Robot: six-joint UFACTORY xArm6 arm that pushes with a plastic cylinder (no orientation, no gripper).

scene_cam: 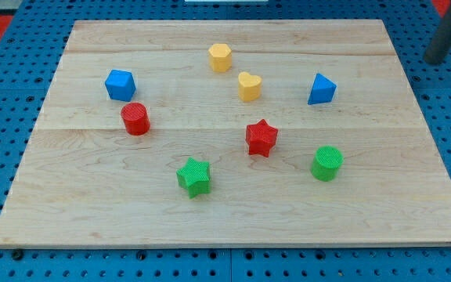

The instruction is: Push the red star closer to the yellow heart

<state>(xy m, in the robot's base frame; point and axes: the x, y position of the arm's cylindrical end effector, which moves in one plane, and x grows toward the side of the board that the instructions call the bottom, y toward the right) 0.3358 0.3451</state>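
Green comes nearest: the green star (193,176) and green cylinder (327,163) at the view's bottom. Just beyond sits the red star (261,138), with the yellow heart (249,86) near, above and slightly left. My tip (436,60), a bare rod gripping nothing, hangs off the board at the view's top right. I should circle below the star and push upward.

You see the red star (261,138) right of tabletop (382,196) centre, yellow heart (249,86) apart toward the top edge; my tip (434,58) sits beyond the top-right corner.
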